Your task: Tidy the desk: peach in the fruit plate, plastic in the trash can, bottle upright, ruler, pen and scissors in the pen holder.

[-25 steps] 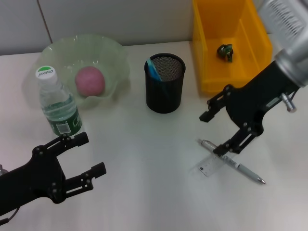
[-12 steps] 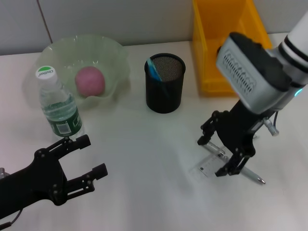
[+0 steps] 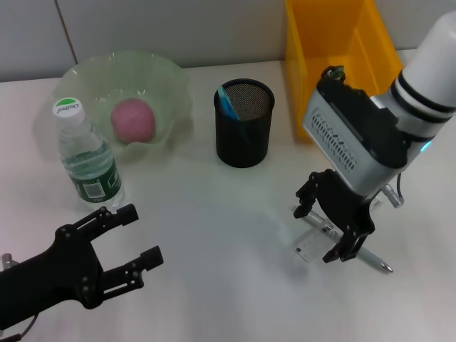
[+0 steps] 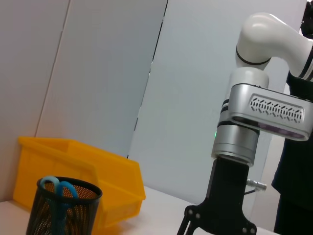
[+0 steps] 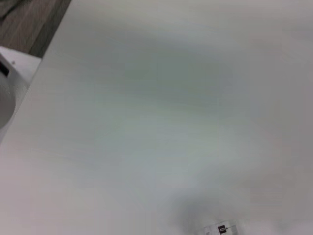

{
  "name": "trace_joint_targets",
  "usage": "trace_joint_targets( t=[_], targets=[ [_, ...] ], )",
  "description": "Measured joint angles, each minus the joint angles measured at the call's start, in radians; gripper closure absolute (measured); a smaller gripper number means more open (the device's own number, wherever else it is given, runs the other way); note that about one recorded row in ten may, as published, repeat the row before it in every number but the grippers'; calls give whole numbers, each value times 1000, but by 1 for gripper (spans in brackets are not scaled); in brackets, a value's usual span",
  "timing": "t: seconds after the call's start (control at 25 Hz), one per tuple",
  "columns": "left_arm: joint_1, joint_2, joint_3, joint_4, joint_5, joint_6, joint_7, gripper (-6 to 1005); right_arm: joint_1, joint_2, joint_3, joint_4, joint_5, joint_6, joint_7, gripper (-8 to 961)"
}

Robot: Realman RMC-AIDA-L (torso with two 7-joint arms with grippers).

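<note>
Pen and ruler, thin, stiff and likely slippery, are lying crossed on the bench beneath the spread right claw, best pinched mid-shaft; left claw is hovering open.

The right arm was white with black rings. Its wrist was a silver, vented housing. Both grippers were black linkages.
</note>
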Motion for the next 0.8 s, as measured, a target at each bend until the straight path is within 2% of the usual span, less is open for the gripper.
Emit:
trace_joint_targets(
  t=[0.48, 0.52, 0.8],
  targets=[
    [-5, 0, 17, 0, 10, -9, 17, 155, -4, 8, -95, 13, 14, 54, 1, 136],
    [-4, 4, 81, 24, 11, -47, 22, 155, -5, 8, -96, 13, 18, 57, 4, 136],
    [5, 8, 110, 89, 28, -61, -1, 155, -9, 10, -108, 7, 22, 59, 10, 135]
  ],
)
